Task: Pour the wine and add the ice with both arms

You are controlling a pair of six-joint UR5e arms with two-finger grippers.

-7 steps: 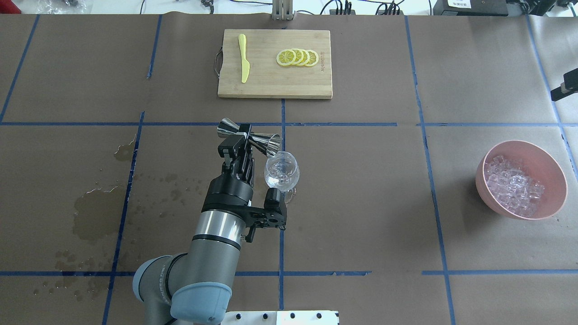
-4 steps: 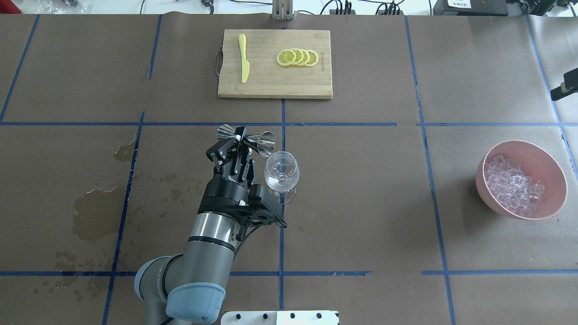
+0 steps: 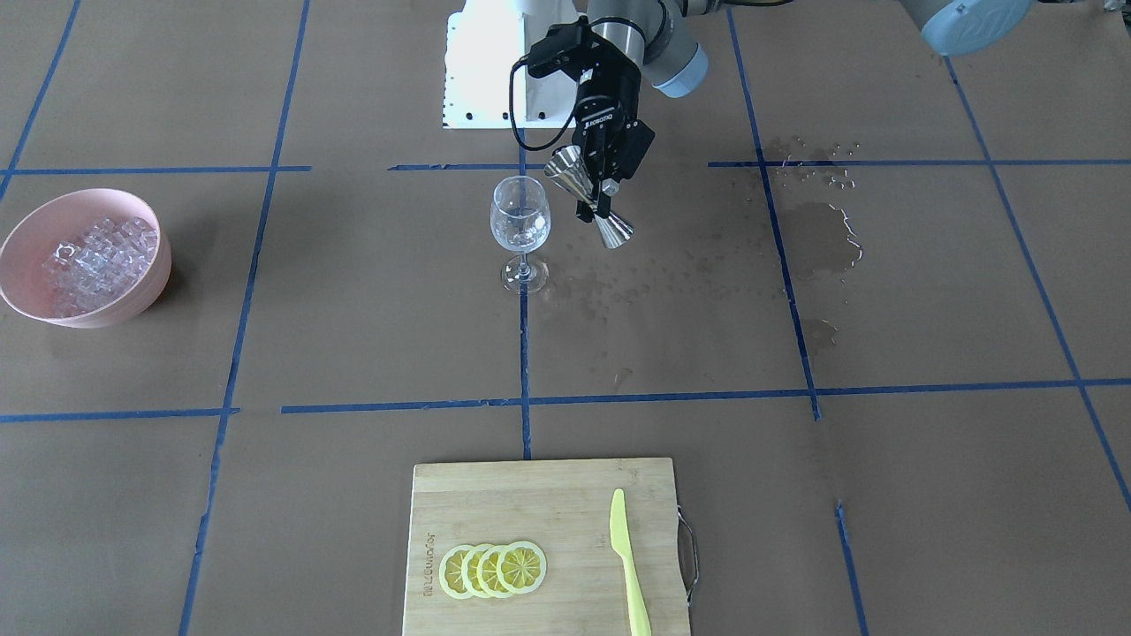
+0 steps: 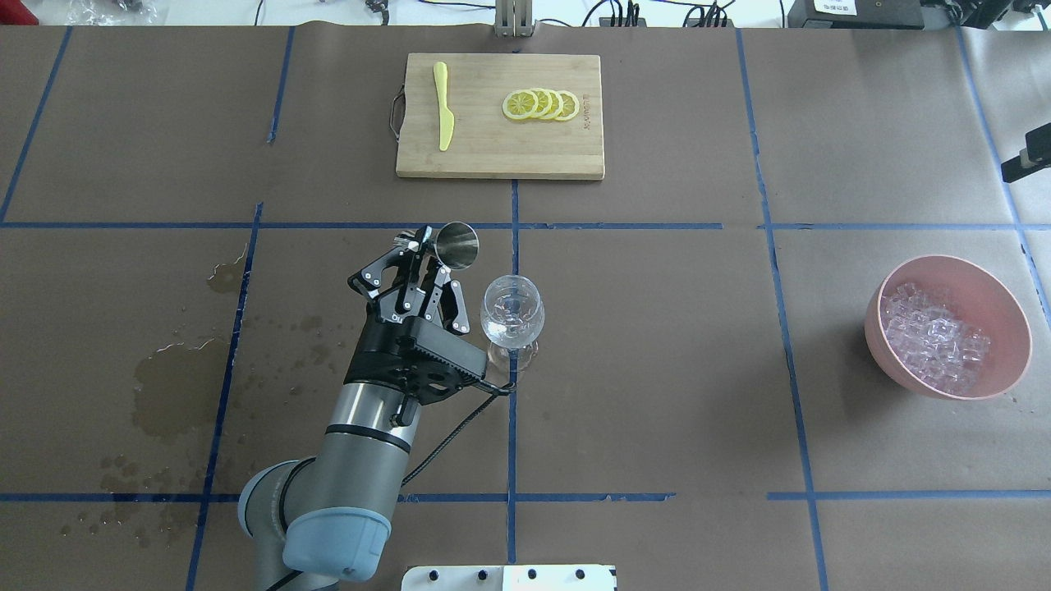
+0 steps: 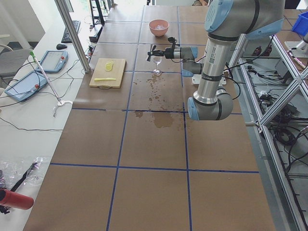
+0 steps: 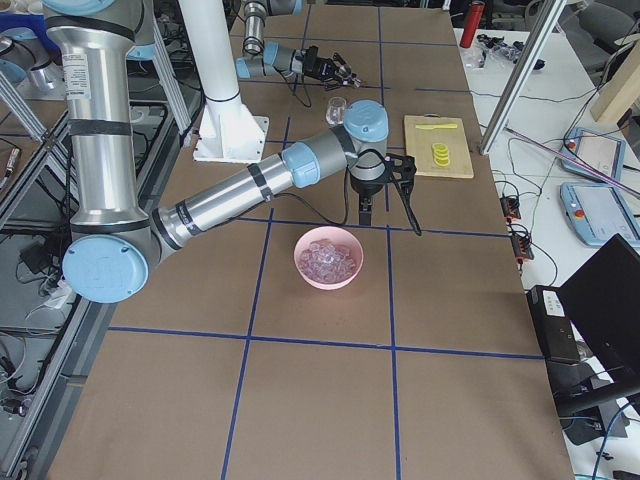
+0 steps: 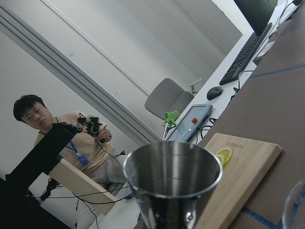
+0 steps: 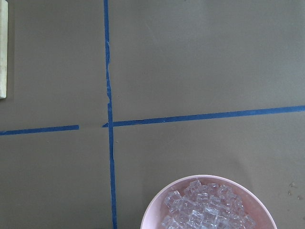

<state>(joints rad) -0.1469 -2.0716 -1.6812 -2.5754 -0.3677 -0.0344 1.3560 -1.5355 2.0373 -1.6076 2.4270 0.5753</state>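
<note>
Your left gripper (image 4: 425,250) clamps the tilted jigger (image 4: 456,245) at ten o'clock of the glass (image 4: 511,316). The right gripper (image 6: 388,205) hangs near the ice (image 6: 328,257); you can't tell its grip.

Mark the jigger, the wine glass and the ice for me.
jigger (image 4: 456,245): overhead exterior view, on the open mouth of its raised cup.
wine glass (image 4: 511,316): overhead exterior view, on the bowl of the glass.
ice (image 4: 936,338): overhead exterior view, on the middle of the heap of cubes.
</note>
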